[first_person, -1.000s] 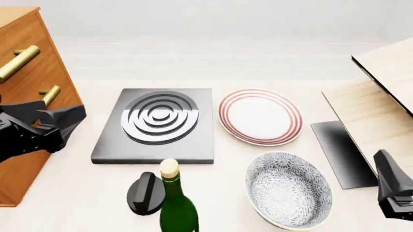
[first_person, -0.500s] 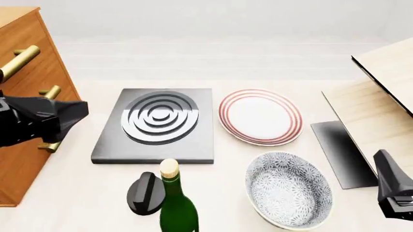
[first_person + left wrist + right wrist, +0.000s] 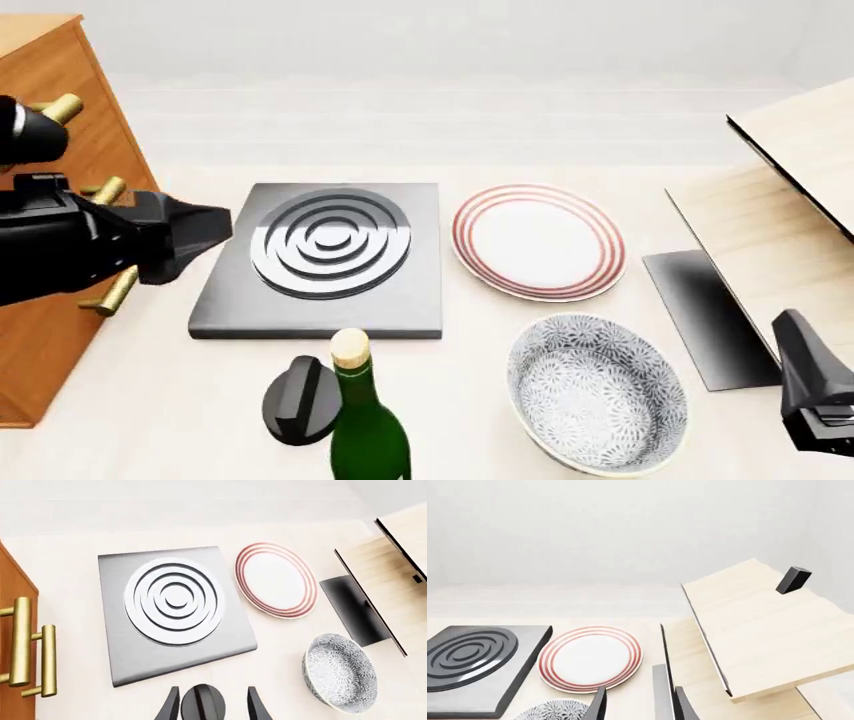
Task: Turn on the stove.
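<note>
Task progress: judged to be at the approach stage. The knob (image 3: 304,400) is untouched; reaching, gripping and turning are all left to do.

Left gripper (image 3: 213,707): seen in the left wrist view with its two fingers (image 3: 169,707) spread apart and nothing held. The knob is framed in the gap between them in that view, but no contact is shown. In the front view the left gripper (image 3: 200,232) hangs beside the left edge of the stove (image 3: 320,260), in front of the wooden cabinet (image 3: 54,330), well apart from the knob.

Right gripper (image 3: 639,705): fingers apart, nothing held, parked at the right side of the table (image 3: 561,140).

Stove appearance: a flat square dark-grey slab with raised concentric silver-black rings, lying left of centre, next to the red-ringed plate (image 3: 538,241). The knob is a separate black round piece with a ridge across its face, lying nearer than the slab's front edge, just beside the green bottle (image 3: 363,425). The patterned bowl (image 3: 597,393) sits to the right.
</note>
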Robot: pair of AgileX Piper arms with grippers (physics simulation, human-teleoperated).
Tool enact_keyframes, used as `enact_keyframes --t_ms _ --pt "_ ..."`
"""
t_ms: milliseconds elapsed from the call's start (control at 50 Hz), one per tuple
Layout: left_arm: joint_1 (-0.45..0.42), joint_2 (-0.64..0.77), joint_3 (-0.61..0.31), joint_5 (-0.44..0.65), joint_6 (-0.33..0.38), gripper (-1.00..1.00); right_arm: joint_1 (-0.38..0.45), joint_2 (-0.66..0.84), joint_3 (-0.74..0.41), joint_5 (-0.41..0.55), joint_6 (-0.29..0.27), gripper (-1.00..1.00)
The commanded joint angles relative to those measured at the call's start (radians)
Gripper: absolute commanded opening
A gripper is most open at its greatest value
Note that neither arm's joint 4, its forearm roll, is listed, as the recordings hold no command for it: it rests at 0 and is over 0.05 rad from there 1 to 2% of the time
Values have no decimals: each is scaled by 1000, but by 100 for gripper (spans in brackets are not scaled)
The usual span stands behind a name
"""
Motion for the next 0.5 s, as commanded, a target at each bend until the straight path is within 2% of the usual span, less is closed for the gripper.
enact_keyframes --t_ms 20,160,500 --pt "-34 45 18 -47 -49 100 0 0 0 0 0 100" --pt "-49 56 59 -97 -78 100 0 0 0 0 0 100" --pt "-46 120 99 -181 -52 100 0 0 0 0 0 100"
